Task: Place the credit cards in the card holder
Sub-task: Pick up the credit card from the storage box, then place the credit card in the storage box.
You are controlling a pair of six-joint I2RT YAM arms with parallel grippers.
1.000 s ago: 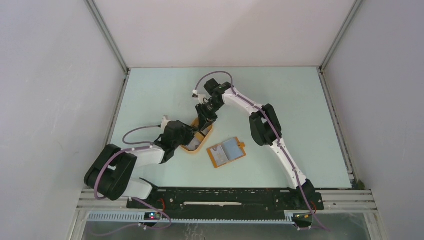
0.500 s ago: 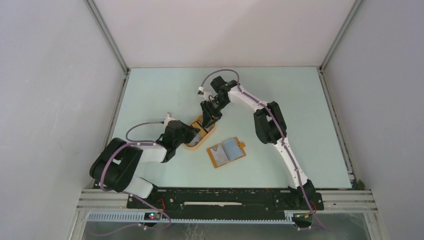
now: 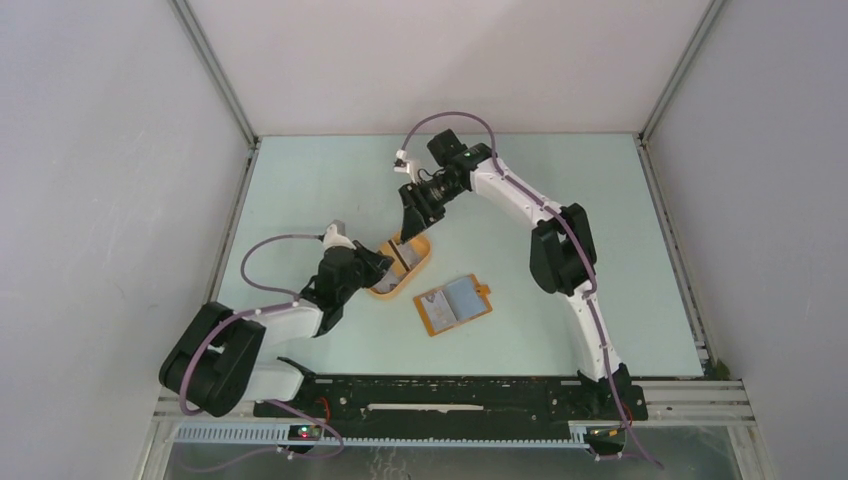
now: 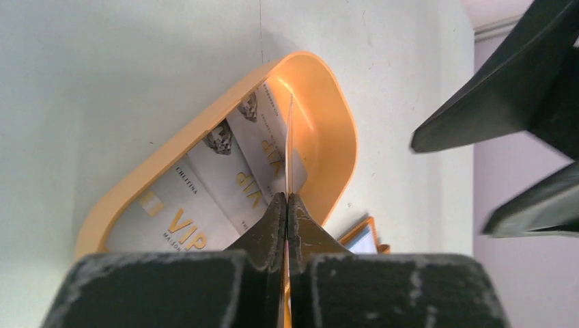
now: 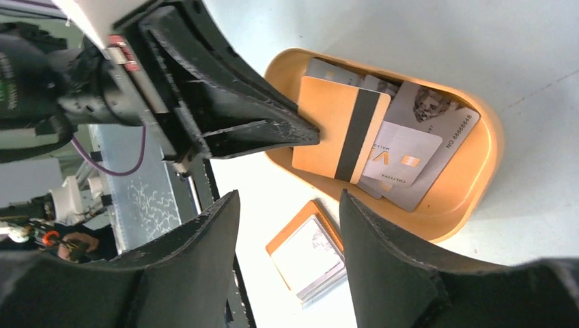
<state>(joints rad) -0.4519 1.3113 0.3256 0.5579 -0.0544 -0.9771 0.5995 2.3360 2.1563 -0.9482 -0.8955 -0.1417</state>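
In the left wrist view the left tool (image 4: 287, 198) is seen clamped on one credit card (image 4: 290, 147). The card shows there only as a thin upright edge above the oval orange tray (image 4: 341, 116). Its face is given by the right wrist view and the top view: a tan back crossed by a black magnetic stripe, gripped at one long edge and hung over one end of the tray. Beneath it several other credit cards (image 5: 437, 130), pale grey with gold VIP print, are left overlapped on the tray floor, inside the rim.

The right tool (image 5: 288, 197) is held wide, with nothing between its fingers. It is placed above the far end of the tray, apart from the gripped card.

The card holder (image 3: 453, 304) is shown whole only from the top view. It is laid open on the worktop (image 3: 330, 190) with its blue-grey lining up and its tab pointing right, just beside the tray but not touching it. Only a narrow strip of worktop is left between tray and holder. The holder is set well apart from the worktop's edges. The right arm's elbow is raised to the holder's right.
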